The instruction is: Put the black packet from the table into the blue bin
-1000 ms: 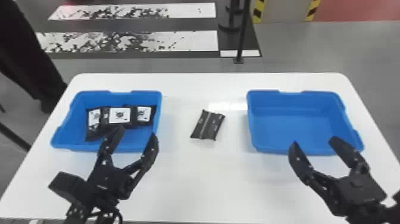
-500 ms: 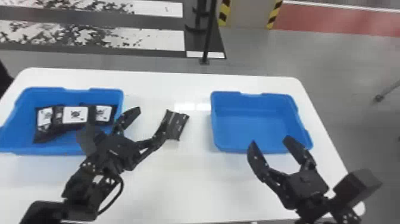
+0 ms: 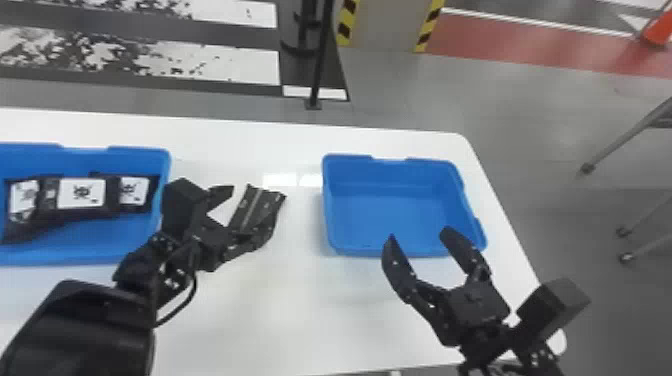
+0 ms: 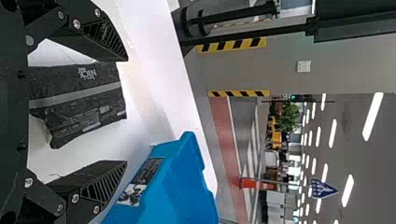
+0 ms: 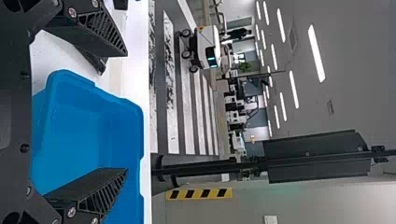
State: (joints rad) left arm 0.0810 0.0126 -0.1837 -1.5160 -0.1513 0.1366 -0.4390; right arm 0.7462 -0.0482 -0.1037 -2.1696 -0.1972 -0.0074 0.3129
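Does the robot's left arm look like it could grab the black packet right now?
Probably yes: its left end effector is open around the black packet, one finger to each side, and I see nothing blocking the way.

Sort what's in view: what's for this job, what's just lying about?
For the job:
black packet, on the table
left gripper, open at the packet
left blue bin or right blue bin; can't tell which is meant

Probably just about:
packets in the left blue bin
right gripper, open, seemingly waiting
black post
orange cone
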